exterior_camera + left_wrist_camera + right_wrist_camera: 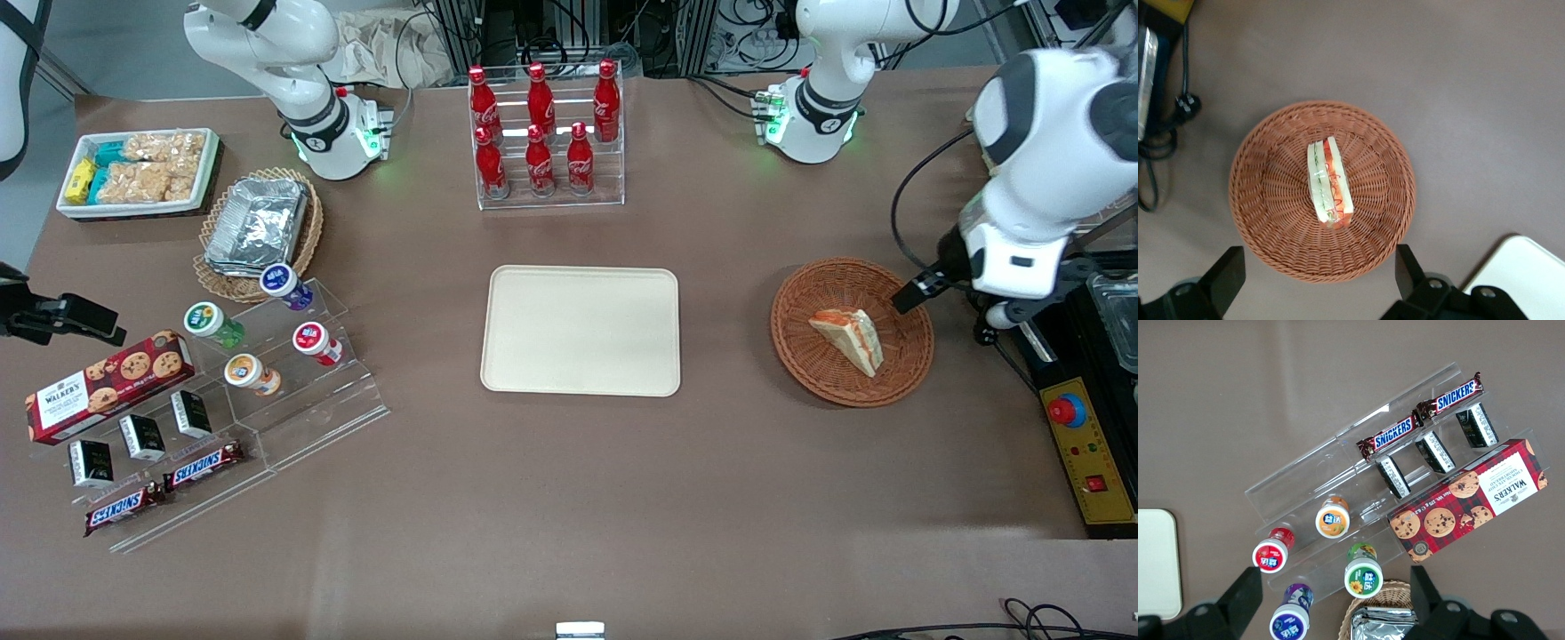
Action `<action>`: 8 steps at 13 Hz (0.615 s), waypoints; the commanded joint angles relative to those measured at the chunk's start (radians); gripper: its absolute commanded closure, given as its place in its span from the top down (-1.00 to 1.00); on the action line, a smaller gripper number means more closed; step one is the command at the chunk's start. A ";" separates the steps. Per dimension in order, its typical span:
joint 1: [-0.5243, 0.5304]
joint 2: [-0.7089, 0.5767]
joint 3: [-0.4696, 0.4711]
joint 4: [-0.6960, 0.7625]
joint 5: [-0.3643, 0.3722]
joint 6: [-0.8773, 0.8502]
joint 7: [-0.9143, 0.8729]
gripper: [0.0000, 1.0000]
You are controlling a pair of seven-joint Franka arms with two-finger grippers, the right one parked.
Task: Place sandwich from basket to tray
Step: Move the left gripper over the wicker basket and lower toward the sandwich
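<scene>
Desk [569,498]: brown surface, carries everything below.
Tray [581,330]: cream rectangle with rounded corners, flat on the desk near its middle, nothing on it; one corner shows in the left wrist view [1525,273].
Basket [852,331]: round reddish-brown wicker, toward the working arm's end of the desk, well apart from the tray; seen whole from above in the left wrist view [1321,191].
Bottle rack [547,133]: clear stepped stand with six red cola bottles, farther from the front camera than the tray.
Snack stand [267,400]: clear stepped shelf toward the parked arm's end, holding small capped cups, chocolate bars and a cookie box [107,384].
Gripper [916,292]: hangs above the basket's rim on the working arm's side, touching nothing; in the left wrist view [1318,280] it sits over the basket edge.
Fingers [1228,277]: spread wide apart, nothing between them, the basket showing in the gap.
Sandwich [849,340]: pale wedge with orange-red and green layers, lying in the basket near its middle; in the left wrist view [1329,182] its cut, striped face is turned up.
</scene>
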 commanded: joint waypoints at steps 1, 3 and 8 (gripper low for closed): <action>-0.004 -0.031 -0.003 -0.091 0.019 0.063 -0.071 1.00; -0.001 -0.016 -0.001 -0.133 0.017 0.109 -0.074 1.00; -0.001 0.056 -0.003 -0.208 0.015 0.253 -0.158 1.00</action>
